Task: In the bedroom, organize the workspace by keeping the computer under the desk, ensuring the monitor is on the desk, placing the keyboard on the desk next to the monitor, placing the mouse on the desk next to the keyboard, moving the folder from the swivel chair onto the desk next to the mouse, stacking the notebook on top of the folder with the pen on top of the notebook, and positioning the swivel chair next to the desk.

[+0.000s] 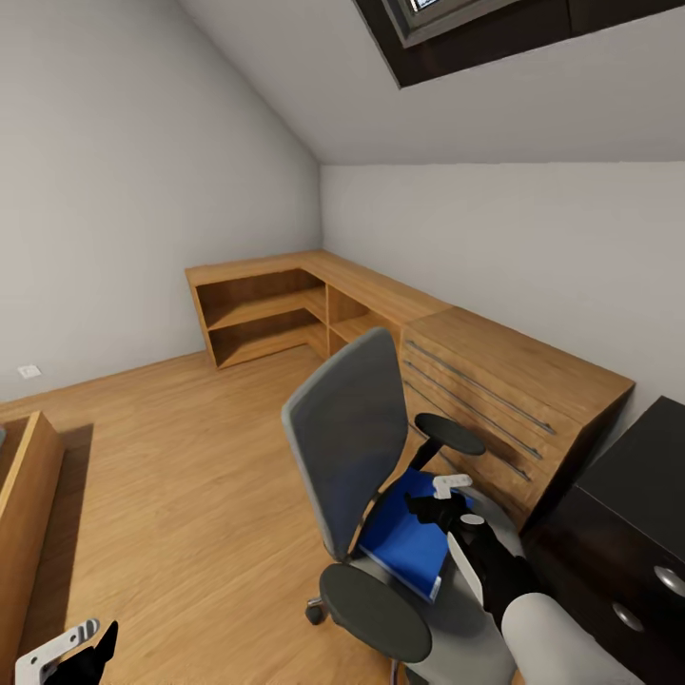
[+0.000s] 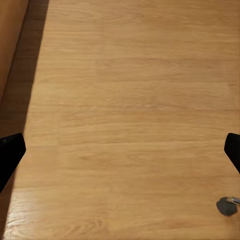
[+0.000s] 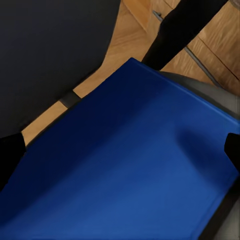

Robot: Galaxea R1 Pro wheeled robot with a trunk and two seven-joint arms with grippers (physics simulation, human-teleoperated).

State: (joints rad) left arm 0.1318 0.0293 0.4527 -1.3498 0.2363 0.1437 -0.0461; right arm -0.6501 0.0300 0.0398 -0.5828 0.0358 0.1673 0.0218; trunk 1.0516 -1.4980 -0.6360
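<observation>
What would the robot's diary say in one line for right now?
phase: reaching for folder | folder: lying on swivel chair seat | right hand: open, above folder | left hand: open, low over wood floor

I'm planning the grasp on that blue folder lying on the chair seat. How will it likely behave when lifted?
The folder looks thin and flat, so probably light but likely to sag from one edge. Its smooth cover may slip. The right tool hovers open above it; the swivel chair could roll if pressed.
</observation>
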